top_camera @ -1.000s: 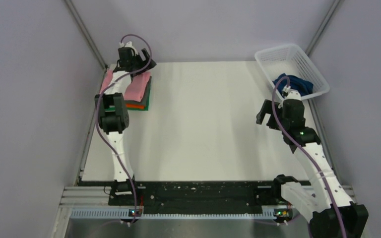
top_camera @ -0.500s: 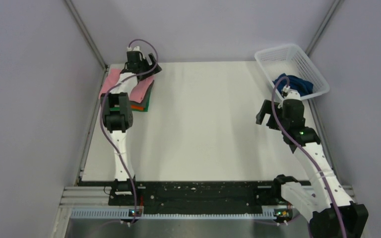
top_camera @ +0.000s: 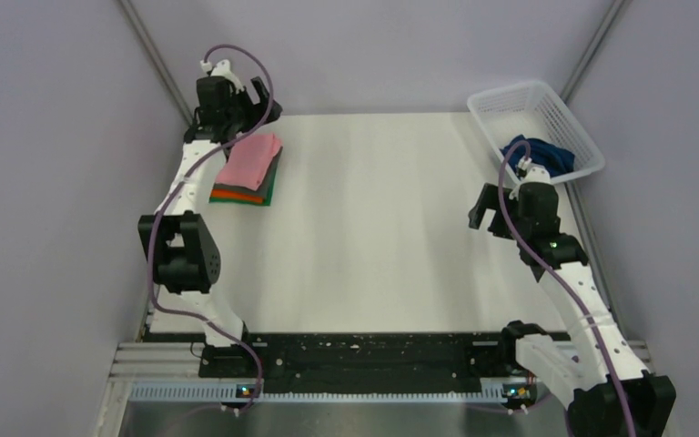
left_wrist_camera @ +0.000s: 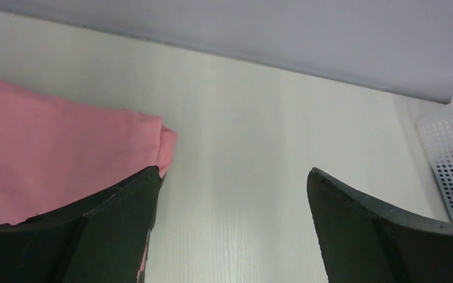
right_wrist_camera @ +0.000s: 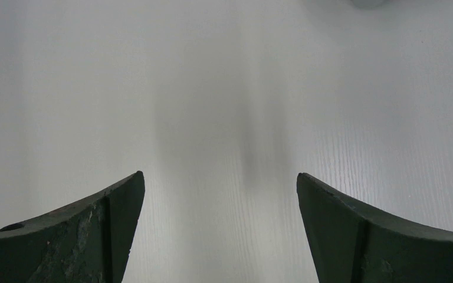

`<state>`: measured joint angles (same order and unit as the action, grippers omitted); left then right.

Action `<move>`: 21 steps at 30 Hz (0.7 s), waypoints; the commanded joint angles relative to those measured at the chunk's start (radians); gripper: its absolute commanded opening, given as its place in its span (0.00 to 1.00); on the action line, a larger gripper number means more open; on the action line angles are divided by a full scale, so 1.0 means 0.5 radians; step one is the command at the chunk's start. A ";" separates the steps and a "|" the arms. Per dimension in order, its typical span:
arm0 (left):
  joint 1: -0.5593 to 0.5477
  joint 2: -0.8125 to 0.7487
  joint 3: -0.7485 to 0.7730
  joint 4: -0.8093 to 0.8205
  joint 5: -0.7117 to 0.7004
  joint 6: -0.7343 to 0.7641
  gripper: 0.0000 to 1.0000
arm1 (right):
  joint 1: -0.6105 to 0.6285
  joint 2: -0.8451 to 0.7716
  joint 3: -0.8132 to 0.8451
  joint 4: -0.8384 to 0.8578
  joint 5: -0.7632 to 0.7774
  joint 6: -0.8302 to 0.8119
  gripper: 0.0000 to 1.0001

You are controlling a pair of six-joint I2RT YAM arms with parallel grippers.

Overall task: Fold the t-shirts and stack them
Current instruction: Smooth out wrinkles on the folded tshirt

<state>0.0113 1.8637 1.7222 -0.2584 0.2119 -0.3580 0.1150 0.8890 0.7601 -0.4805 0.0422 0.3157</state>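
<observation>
A folded pink t-shirt lies on top of a stack at the table's far left, with an orange edge and a green edge showing under it. The pink shirt also fills the left of the left wrist view. My left gripper is open and empty, raised above the stack's far edge; in its own view bare table shows between the jaws. A navy blue t-shirt lies crumpled in the basket. My right gripper is open and empty over bare table. A dark grey shirt is in view under the pink one.
A white lattice basket stands at the far right corner; its corner shows in the left wrist view. Grey walls close in the table on three sides. A black rail runs along the near edge.
My left gripper lifted off the pink shirt and swung back toward the far wall; the arm's elbow shifted left, uncovering the stack. The right arm stayed still.
</observation>
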 commanded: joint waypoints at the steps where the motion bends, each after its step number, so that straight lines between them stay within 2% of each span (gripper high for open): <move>1: -0.006 -0.208 -0.449 0.073 0.086 -0.125 0.99 | -0.012 -0.048 -0.002 0.045 -0.047 -0.015 0.99; 6: -0.013 -0.429 -0.941 0.395 0.005 -0.165 0.99 | -0.012 -0.073 -0.009 0.044 -0.073 -0.019 0.99; 16: -0.001 -0.270 -0.880 0.310 -0.066 -0.060 0.99 | -0.012 -0.082 -0.029 0.048 -0.112 -0.015 0.99; 21: 0.027 -0.280 -1.064 0.451 -0.032 -0.160 0.99 | -0.011 -0.056 -0.029 0.048 -0.118 -0.016 0.99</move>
<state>0.0128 1.7199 1.2377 -0.1337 0.1852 -0.4099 0.1150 0.8631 0.7456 -0.4805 -0.0063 0.3153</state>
